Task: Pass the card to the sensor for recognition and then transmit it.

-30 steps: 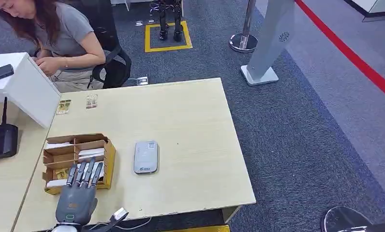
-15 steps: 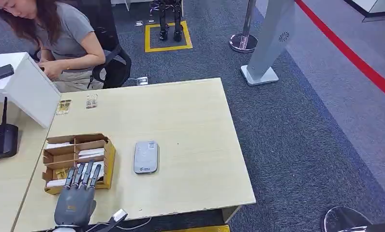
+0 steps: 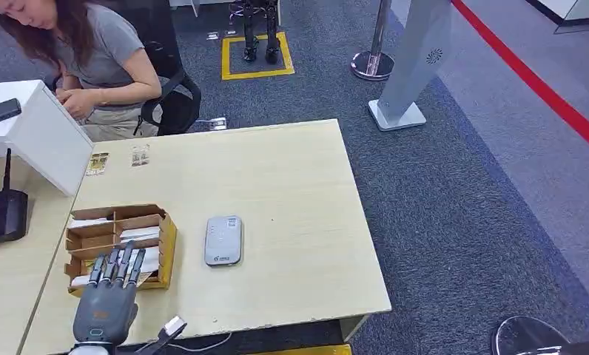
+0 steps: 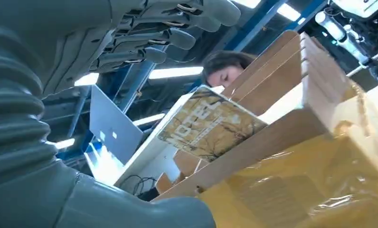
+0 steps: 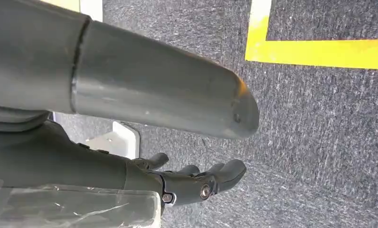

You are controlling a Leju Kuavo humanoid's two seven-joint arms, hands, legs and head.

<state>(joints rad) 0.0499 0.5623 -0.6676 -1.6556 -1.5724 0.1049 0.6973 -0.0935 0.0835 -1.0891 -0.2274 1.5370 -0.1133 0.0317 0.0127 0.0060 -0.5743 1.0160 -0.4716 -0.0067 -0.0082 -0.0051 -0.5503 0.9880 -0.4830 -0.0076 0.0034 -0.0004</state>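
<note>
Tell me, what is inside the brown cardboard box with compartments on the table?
The brown cardboard divided box holds white cards and a patterned yellowish card. The left hand covers its near compartments.

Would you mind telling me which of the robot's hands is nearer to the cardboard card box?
The left. The left hand has its fingertips over the near edge of the cardboard card box; the right hand hangs above the carpet, off the table.

Sensor (image 3: 223,240) right of card box (image 3: 119,246)
</note>
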